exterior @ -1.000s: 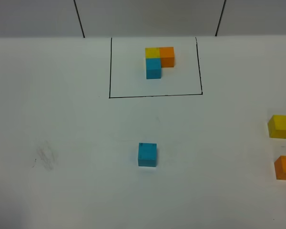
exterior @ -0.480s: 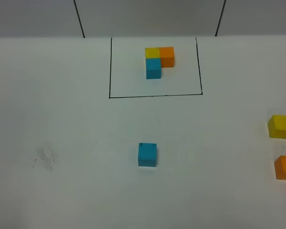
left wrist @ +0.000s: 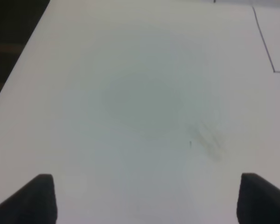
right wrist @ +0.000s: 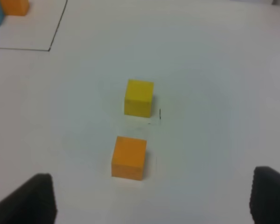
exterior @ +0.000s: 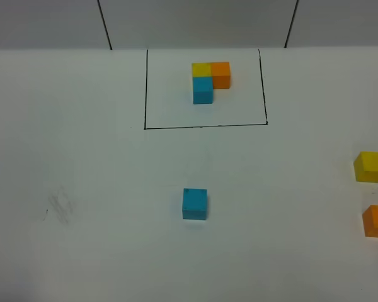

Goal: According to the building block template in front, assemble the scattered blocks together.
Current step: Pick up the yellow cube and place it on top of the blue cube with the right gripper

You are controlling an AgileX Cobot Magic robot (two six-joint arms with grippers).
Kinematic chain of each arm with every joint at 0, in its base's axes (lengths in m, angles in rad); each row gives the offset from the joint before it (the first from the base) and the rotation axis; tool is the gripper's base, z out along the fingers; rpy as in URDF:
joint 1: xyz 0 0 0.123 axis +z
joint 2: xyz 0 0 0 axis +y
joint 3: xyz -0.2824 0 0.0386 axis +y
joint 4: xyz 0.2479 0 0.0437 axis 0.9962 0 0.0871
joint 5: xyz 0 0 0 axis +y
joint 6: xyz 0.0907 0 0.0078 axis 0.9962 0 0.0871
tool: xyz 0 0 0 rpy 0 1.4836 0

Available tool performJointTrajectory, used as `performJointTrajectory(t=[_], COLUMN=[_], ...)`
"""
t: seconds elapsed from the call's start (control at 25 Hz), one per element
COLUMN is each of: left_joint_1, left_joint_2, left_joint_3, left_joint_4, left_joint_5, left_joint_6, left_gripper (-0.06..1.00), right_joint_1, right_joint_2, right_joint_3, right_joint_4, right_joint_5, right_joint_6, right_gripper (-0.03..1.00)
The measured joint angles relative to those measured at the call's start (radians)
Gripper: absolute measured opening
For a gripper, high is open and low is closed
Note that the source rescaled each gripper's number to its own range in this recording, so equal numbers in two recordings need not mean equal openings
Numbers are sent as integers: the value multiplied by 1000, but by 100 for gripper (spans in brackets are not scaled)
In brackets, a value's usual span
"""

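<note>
At the far end of the white table [exterior: 101, 251], inside a thin black drawn rectangle [exterior: 205, 126], sat the building block template [exterior: 210, 80]. It was a yellow corner cube with an orange one touching it on the right and a blue one touching it on the near side.

The scattered blocks lay apart from one another outside that frame. The sky-blue cube [exterior: 194, 204], with a tiny dark speck near one top corner, stood alone near the middle of the table, on the near side of the rectangle. The yellow cube [exterior: 370, 167] and the orange cube [exterior: 377, 221] sat at the right edge of the high view. They were near each other but not touching, and the orange one was partly cut off by that edge.

My right gripper [right wrist: 154, 198] hung over the table with its jaws spread wide and nothing between them. In my right wrist camera both those cubes lay ahead of the fingertips, the orange one nearer. My left gripper [left wrist: 147, 198] was likewise spread and empty, with a faint grey smudge [left wrist: 207, 137] on the table ahead of it and one corner of the rectangle beyond.
</note>
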Motion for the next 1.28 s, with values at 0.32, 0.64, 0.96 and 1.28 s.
performJointTrajectory(t=[0.32,0.64,0.96,1.28], left_joint_1=[0,0,0,0], left_joint_2=[0,0,0,0], left_joint_3=[25,26,26,26], left_joint_4=[0,0,0,0], left_joint_5=[5,4,3,3], left_joint_6=[5,5,5,5], left_gripper=[66,66,66,66], right_joint_1=[0,0,0,0], right_joint_2=[0,0,0,0], right_joint_3=[0,0,0,0], right_joint_4=[0,0,0,0], right_joint_5=[0,0,0,0], right_joint_6=[0,0,0,5], right_gripper=[71,71,71,71])
